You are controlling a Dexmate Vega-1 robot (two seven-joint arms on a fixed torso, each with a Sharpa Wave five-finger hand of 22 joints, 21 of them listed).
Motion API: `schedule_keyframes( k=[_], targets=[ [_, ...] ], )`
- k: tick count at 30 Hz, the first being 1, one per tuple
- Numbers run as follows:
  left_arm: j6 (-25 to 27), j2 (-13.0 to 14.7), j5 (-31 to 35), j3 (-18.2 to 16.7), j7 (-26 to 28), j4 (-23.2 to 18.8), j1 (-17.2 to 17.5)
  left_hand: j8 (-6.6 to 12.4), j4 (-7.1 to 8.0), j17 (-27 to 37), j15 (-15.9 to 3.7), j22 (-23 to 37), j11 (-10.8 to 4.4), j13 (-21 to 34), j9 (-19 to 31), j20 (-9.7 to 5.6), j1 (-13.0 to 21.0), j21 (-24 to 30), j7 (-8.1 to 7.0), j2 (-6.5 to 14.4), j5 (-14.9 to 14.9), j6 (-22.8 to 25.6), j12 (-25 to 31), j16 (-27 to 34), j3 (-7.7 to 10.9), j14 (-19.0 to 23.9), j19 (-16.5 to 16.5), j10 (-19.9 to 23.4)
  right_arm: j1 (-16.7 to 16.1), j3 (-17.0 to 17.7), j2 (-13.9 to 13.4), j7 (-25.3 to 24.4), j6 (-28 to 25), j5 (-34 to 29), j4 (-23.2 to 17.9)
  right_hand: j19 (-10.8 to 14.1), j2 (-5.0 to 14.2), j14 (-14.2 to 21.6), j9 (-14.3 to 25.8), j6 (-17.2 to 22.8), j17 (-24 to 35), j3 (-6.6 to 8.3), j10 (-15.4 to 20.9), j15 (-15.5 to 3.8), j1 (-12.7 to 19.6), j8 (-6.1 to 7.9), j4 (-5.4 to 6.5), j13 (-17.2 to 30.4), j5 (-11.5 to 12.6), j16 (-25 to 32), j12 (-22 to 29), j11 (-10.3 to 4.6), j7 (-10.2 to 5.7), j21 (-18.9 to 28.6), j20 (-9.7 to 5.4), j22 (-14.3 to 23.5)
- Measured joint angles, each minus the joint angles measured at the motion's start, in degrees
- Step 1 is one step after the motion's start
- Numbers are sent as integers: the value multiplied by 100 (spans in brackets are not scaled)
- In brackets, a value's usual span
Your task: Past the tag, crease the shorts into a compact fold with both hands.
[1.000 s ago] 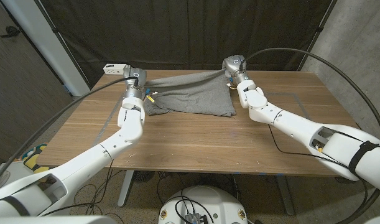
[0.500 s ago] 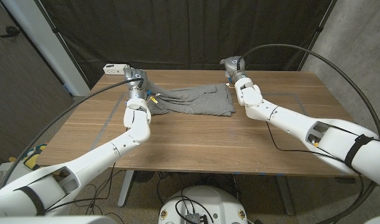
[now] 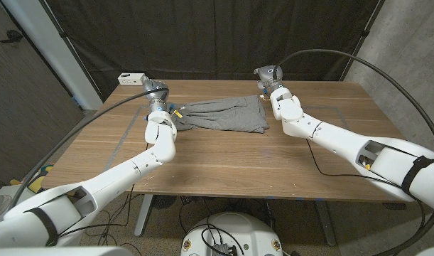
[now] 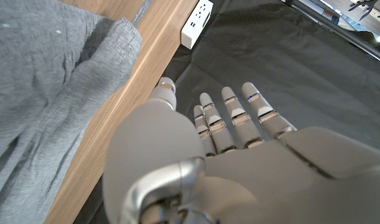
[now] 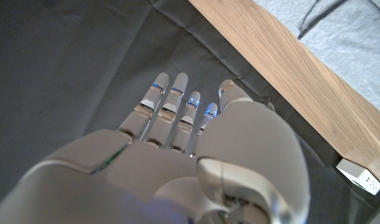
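The grey shorts (image 3: 221, 114) lie folded in a flat band at the table's far middle, with a small yellow tag (image 3: 177, 111) on my left wrist by their left end. My left hand (image 3: 155, 90) is past the shorts' left end, near the far edge. In the left wrist view this hand (image 4: 233, 143) holds nothing, and its straight fingers (image 4: 230, 115) reach out over the table's edge beside the cloth (image 4: 40, 93). My right hand (image 3: 267, 75) hovers beyond the shorts' right end. Its fingers (image 5: 171, 99) are also straight and empty, off the grey cloth (image 5: 357, 31).
A white power strip (image 3: 131, 77) sits at the table's far left corner, close to my left hand. A black curtain (image 3: 217, 35) hangs right behind the far edge. Blue tape lines (image 3: 124, 142) mark the wood. The near half of the wooden table (image 3: 224, 171) is bare.
A second ago both hands held the shorts' far edge stretched between them. They have since let go; the cloth has dropped into a narrower band, and both hands have stayed almost in place.
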Motion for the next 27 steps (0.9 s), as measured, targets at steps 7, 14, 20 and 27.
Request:
schedule_keyframes(
  k=[7,14,20,27],
  targets=[
    [-9,51,-16,-133,142,-257,162,0,125,0,0,0,-20,-16,0,0,-248,0,-17,-61,-25,18,0,0,-125,-62,0,21,-297,219,-179,-77,-26,108,-466,95,16,-22,0,73,-27,-5,66,23,-188,0,111,-27,-44,-22,-36,76,73,0,27,0],
    [-152,167,-508,-431,517,-786,475,106,238,0,0,1,27,-28,1,-12,-575,0,23,-161,-46,412,120,23,-238,-61,-13,164,-611,425,-328,-149,-27,209,-905,126,90,-147,1,122,-53,-2,30,38,-380,0,267,-53,-66,-66,-66,139,122,0,-5,1],
    [-276,314,-1118,-664,761,-1269,718,173,288,-17,0,-27,4,-9,1,159,-846,-51,52,-433,-46,726,166,23,-409,-144,-221,415,-863,595,-417,-165,-22,300,-1249,123,104,-330,16,120,-98,-27,-66,44,-728,-69,517,-68,-163,-110,-102,270,124,0,-1,1],
    [-378,563,-1650,-956,796,-1853,998,-5,393,-6,0,-27,287,-9,11,235,-1219,-111,120,-654,10,406,89,27,-619,-205,-297,138,-1052,725,-490,-177,18,370,-1499,70,110,-718,16,-49,-183,-47,-337,81,-1219,-152,811,-106,-216,-194,-227,352,183,-46,51,1]
  ],
)
